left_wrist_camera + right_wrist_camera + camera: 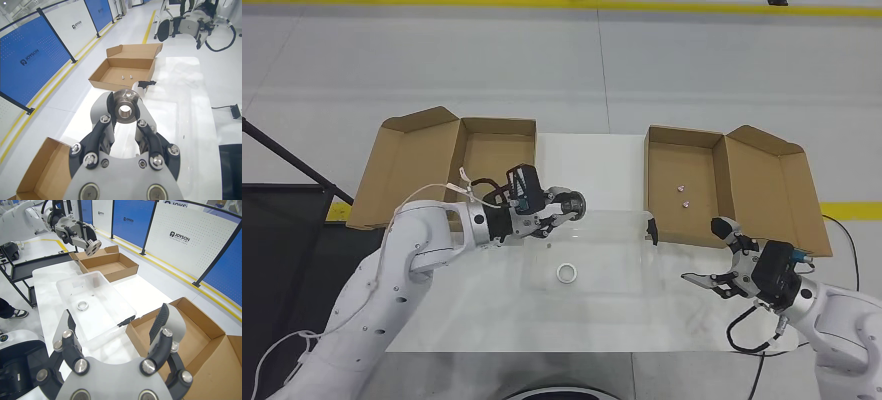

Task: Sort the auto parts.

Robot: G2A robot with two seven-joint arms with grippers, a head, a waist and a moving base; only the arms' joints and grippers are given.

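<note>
Above the clear bin's [98,273] far edge, near left cardboard box [497,150]: left gripper [564,210] clamped on flanged bushing [124,110] by its hub, flange outward, likely for dropping into that box. Shaft collar [82,305] flat on bin floor. Right gripper [115,315] spread apart beside right cardboard box [682,160], probably awaiting the collar.

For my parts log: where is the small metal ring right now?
In the top view the metal ring lies on the floor of the clear bin at the middle of the table, nearer the left claw than the right claw.
</note>
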